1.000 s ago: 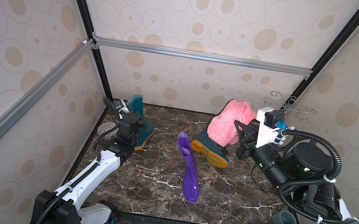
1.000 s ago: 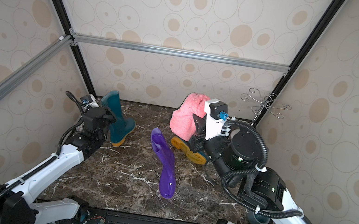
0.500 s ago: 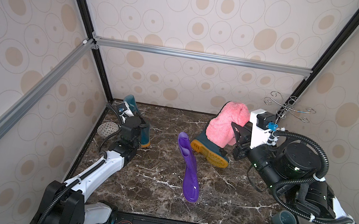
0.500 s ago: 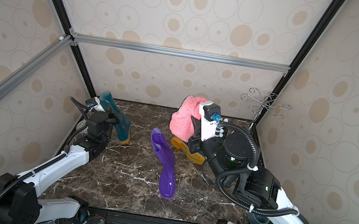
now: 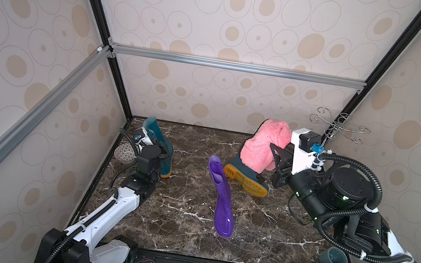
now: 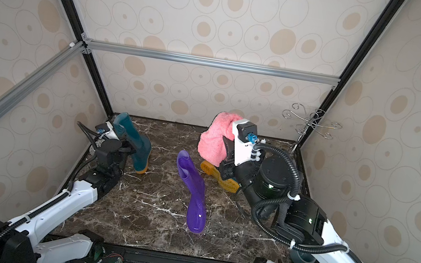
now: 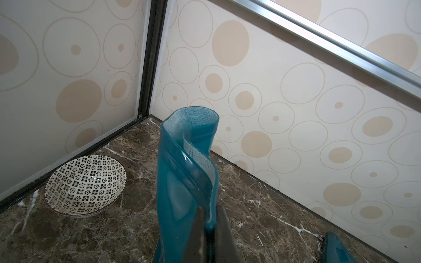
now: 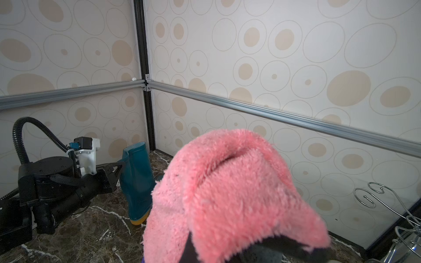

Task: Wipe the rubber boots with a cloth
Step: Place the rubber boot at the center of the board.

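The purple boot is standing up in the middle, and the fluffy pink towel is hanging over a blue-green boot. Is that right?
Not quite. The purple boot lies flat on the marble floor, not standing up, as both top views show. The rest holds: it is in the middle, and the pink towel hangs over a teal boot.

No text, label, brand, number or sign can be read on the rubber boots [image 5: 222, 200], the cloth [image 5: 261, 143] or the bowl [image 7: 84, 182].
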Action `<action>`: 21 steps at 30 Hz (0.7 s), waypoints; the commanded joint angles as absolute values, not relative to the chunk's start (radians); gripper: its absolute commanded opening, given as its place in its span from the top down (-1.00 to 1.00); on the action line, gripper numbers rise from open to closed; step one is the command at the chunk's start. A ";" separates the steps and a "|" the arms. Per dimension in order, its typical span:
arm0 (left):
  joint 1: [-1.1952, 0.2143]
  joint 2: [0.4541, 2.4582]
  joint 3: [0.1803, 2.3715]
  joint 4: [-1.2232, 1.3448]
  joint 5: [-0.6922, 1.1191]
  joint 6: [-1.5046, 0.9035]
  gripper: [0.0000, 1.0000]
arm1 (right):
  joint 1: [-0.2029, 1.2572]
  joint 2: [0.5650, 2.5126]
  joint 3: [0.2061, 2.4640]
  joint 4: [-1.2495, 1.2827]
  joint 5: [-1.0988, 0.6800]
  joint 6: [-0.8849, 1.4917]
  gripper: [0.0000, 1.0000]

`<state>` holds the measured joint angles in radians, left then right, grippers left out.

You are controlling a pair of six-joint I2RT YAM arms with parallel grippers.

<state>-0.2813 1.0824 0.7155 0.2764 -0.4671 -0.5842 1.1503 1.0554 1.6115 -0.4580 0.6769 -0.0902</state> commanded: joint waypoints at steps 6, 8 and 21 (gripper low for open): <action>-0.275 1.057 0.744 0.180 -0.423 -0.594 1.00 | 1.150 1.046 1.604 -0.424 0.678 -0.088 1.00; -0.275 1.054 0.743 0.182 -0.405 -0.603 1.00 | 1.150 1.048 1.602 -0.426 0.676 -0.083 1.00; -0.278 1.060 0.872 0.072 -0.391 -0.557 -0.49 | 1.150 1.043 1.595 -0.435 0.685 -0.072 1.00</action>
